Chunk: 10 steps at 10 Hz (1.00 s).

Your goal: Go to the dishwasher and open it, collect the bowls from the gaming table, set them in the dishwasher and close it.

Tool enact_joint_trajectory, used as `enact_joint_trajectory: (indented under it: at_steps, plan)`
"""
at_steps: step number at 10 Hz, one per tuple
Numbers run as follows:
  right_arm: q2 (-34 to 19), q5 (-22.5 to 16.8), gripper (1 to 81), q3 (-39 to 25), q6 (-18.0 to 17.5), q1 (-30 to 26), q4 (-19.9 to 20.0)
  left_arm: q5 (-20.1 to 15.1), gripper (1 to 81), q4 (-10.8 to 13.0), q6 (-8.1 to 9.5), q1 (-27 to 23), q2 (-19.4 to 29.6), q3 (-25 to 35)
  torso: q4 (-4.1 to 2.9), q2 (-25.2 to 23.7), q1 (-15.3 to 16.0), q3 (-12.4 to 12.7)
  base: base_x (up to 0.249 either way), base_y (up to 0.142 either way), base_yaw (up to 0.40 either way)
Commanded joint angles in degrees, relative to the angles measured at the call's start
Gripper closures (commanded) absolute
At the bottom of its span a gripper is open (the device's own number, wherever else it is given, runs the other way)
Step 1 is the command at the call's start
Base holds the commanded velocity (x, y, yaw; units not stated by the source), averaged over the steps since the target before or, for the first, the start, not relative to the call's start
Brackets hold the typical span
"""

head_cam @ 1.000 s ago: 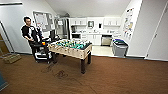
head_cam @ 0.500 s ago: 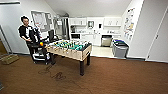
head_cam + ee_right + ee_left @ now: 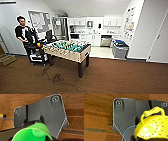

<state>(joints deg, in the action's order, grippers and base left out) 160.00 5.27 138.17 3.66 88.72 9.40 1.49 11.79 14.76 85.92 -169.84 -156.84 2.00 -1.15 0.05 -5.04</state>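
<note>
— While the robot faces the kitchen end of the room, what does each claw have?

— At the left claw sits a yellow perforated plastic bowl with a loop handle (image 3: 152,127); at the right one, a bright green smooth plastic bowl (image 3: 33,132). Both sit close against the wrists and seem carried, but I cannot tell how either claw's fingers stand.

— And beyond the wrists?

— Brown carpet under both. Ahead stands the green-field table-football table (image 3: 67,51), with a person (image 3: 23,35) and a control rig beside it. Far behind, under the white kitchen counter, is the steel-fronted dishwasher (image 3: 106,41), near the grey bins (image 3: 120,48).

— What might go wrong?

— A loose grip could let a bowl slip as the base rolls. The football table's corner lies close to a straight route, and cables (image 3: 53,76) on the carpet might snag a wheel.
</note>
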Motion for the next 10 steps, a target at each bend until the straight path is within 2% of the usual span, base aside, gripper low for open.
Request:
enact_joint_trajectory:
  at_steps: [1,10]
  plan:
    - [-0.97,-3.33,81.1,-0.37,0.3,-2.45,-0.43,-2.98,81.1,0.08,-0.26,-2.38,0.29,-0.22,0.0,0.0,0.0,0.0,0.164,-0.091,0.0]
    - [-0.97,-3.68,81.1,-0.45,0.3,-2.53,-0.52,-2.89,81.1,0.16,-0.35,-2.29,0.29,-0.22,0.0,0.02,0.0,-0.02,0.165,-0.091,0.0]
